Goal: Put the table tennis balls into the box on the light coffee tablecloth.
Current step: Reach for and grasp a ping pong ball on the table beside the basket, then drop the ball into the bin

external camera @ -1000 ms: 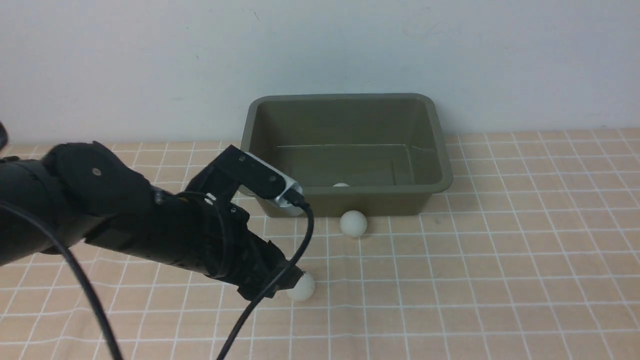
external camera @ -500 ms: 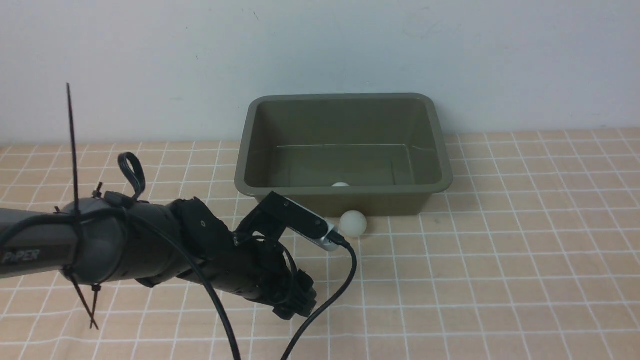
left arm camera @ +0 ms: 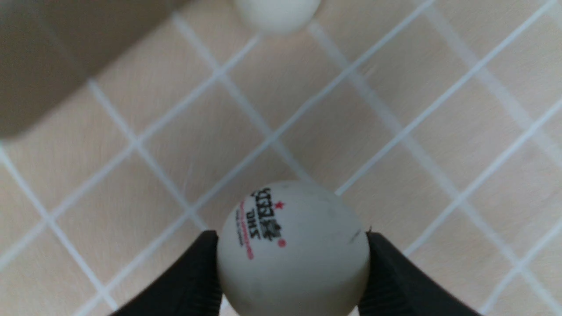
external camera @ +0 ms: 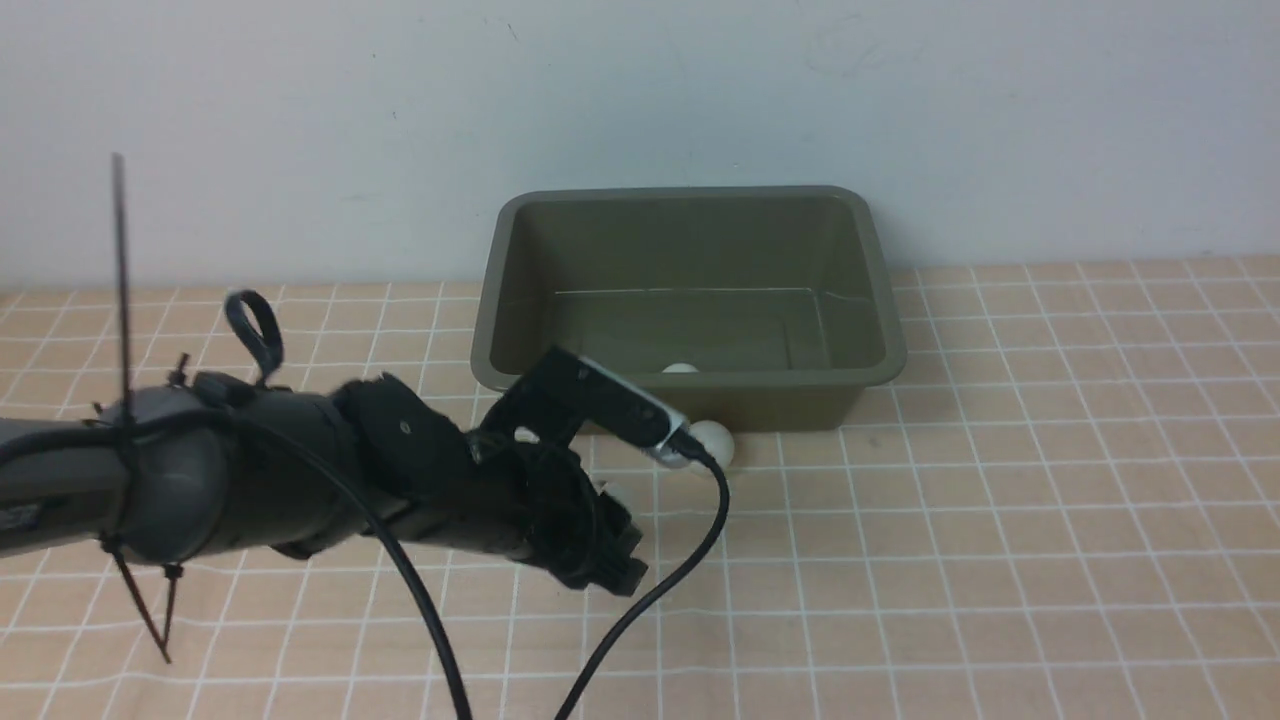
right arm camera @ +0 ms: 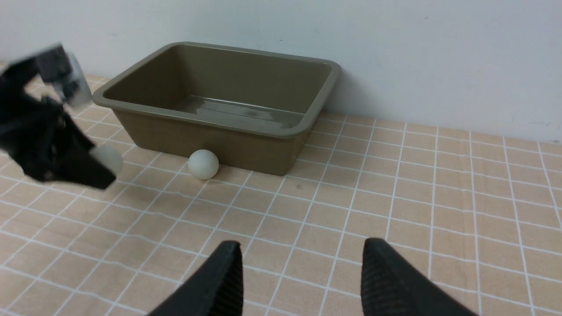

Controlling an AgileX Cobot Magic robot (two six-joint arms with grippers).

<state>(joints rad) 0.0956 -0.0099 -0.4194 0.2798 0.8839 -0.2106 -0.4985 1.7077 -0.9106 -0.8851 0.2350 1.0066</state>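
Front view: left arm (external camera: 300, 480) low over tablecloth (external camera: 1000, 520), tool (left arm camera: 293, 240) tight on a ball (left arm camera: 298, 281).

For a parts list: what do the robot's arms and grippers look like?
The left arm is a dark grey-to-black tube with black joint housings, black cable ties and a looping black cable. A black-and-silver camera block sits at its wrist. The left gripper and right gripper have black wedge-shaped fingers with ribbed pads. The right arm itself is out of view.
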